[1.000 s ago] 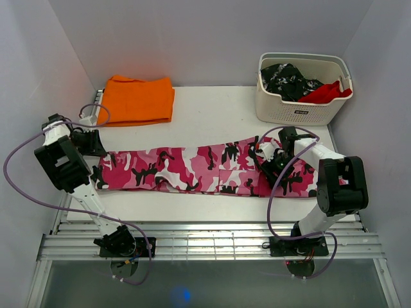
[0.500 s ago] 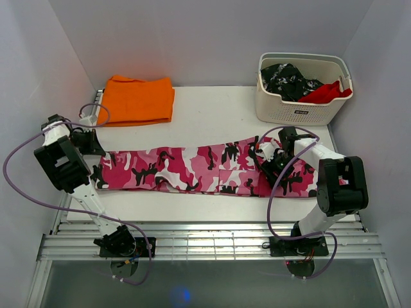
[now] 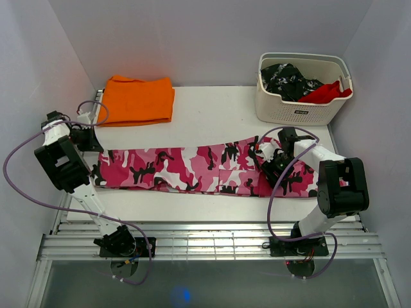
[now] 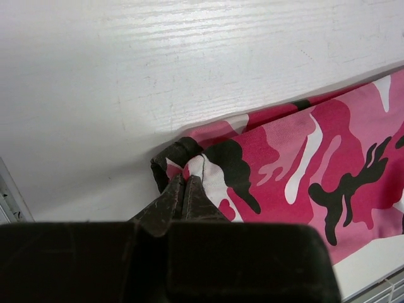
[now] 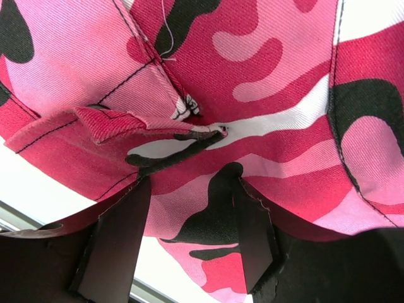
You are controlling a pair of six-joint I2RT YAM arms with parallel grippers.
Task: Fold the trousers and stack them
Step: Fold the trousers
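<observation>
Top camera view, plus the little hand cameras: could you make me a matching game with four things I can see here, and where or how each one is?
Things:
1. trousers
2. orange cloth
3. basket
4. left gripper

Places or states:
a. at the far right corner of the table
b. at the far left corner, lying flat
c. shut, pinching a corner of camouflage cloth
d. spread out long across the middle

Pairs: 1-d, 2-b, 3-a, 4-c.
</observation>
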